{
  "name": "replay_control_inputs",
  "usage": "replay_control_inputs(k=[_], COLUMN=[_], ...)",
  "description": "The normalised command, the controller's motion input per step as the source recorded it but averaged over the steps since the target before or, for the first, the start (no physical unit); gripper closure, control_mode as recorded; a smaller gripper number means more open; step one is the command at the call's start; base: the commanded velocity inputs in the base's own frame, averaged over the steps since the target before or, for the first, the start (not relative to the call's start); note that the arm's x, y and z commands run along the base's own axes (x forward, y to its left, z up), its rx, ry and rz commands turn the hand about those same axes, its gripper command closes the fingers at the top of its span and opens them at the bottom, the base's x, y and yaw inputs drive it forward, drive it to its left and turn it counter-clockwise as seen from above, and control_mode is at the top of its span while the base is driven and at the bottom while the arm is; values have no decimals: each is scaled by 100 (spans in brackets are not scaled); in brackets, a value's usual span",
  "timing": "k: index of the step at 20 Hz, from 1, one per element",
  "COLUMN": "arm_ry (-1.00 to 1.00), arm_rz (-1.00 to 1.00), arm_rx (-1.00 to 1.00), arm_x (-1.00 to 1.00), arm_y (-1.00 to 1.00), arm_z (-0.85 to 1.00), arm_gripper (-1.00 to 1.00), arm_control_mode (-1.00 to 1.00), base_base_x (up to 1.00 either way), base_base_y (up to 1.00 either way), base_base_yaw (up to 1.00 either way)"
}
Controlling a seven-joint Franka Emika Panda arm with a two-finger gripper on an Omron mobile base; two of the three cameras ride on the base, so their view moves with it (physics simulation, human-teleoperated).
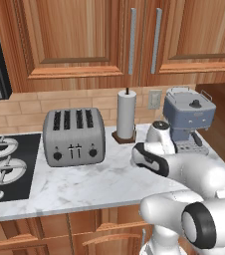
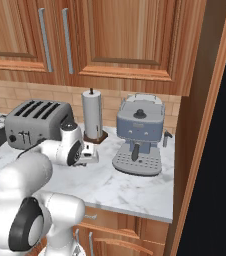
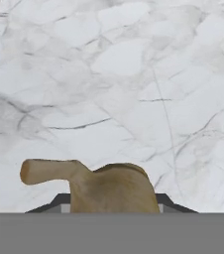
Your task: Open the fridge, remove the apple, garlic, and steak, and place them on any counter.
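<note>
In the hand view my gripper (image 3: 111, 206) is shut on the garlic (image 3: 109, 186), a tan-brown bulb whose stem points left. It hangs a little above the white-grey marble counter (image 3: 134, 74). My hand (image 2: 87, 152) hovers over the counter (image 2: 120, 187), in front of the paper towel roll and left of the coffee machine. In the left base view the arm hides the fingers. A tall black surface (image 2: 220, 150) at the far right, beyond a wooden panel, looks like the fridge; no doors or handles show. The apple and the steak are out of view.
A grey four-slot toaster (image 1: 73, 137) stands left of my hand, with a black stovetop (image 1: 5, 167) beyond it. A paper towel roll (image 1: 126, 114) and a blue-grey coffee machine (image 1: 188, 117) stand at the back. Bare marble (image 1: 84, 184) lies in front of the toaster.
</note>
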Motion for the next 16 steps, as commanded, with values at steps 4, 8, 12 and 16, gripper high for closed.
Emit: replay_control_inputs(k=[4,8,12,16], arm_ry=[0,0,0,2], arm_rz=[0,0,0,0], arm_rx=[0,0,0,0], arm_x=[23,19,20,12], arm_y=[0,0,0,0], arm_z=[-41,-42,-35,-17], arm_gripper=[100,100,100,100], arm_control_mode=[-100,-100,-100,-100], base_base_x=[0,0,0,0], base_base_y=[0,0,0,0], base_base_yaw=[0,0,0,0])
